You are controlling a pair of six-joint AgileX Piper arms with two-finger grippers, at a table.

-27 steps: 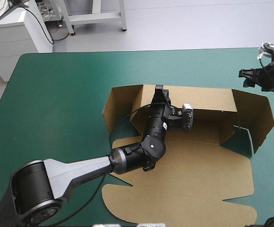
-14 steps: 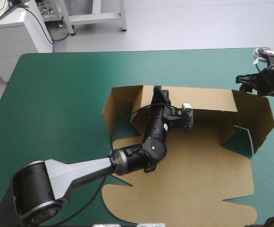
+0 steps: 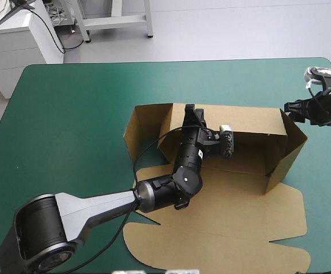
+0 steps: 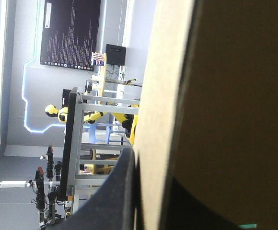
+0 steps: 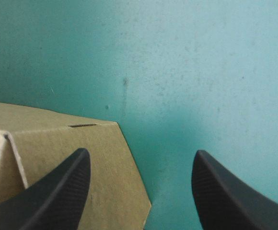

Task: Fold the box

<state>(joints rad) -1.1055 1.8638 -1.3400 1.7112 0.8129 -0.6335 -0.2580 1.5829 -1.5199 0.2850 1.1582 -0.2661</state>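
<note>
Now the right side wall (image 3: 290, 145) of the box (image 3: 228, 200) stands nearly upright, where just before it splayed outward. The right tool (image 3: 295, 107), fingers spread and holding nothing, has come in just beside that wall's outer top corner. The left tool (image 3: 191, 116) stays clenched on the rear wall (image 3: 245, 120), keeping it raised. The box lies on the teal-green bench (image 3: 68, 114), its lid (image 3: 222, 240) flat on the near side of the left tool. With two walls up, tucking the side flap looks like the next step.
</note>
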